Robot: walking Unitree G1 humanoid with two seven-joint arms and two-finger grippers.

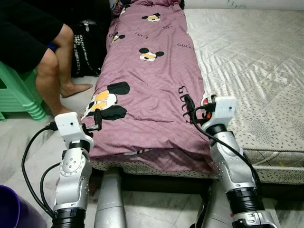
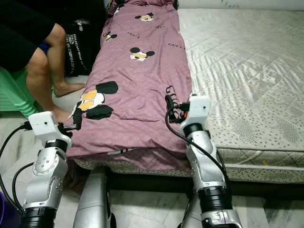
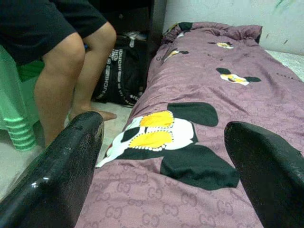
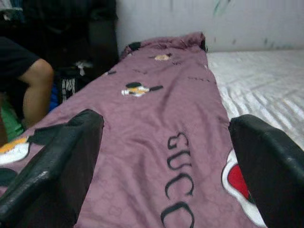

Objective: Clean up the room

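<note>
Spreading wide — both grippers (image 1: 98, 120) (image 1: 188, 105) over quilt (image 1: 147, 80)

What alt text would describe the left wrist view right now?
The left claw hangs open just above a purple quilt printed with cartoon mice, its two black fingers framing the quilt's near end. A seated person's bare legs and a black bag are beside the bed.

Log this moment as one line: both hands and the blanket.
left hand: open, at blanket's near left corner | right hand: open, at near right edge | purple blanket: folded lengthwise on mattress | person seated left
</note>
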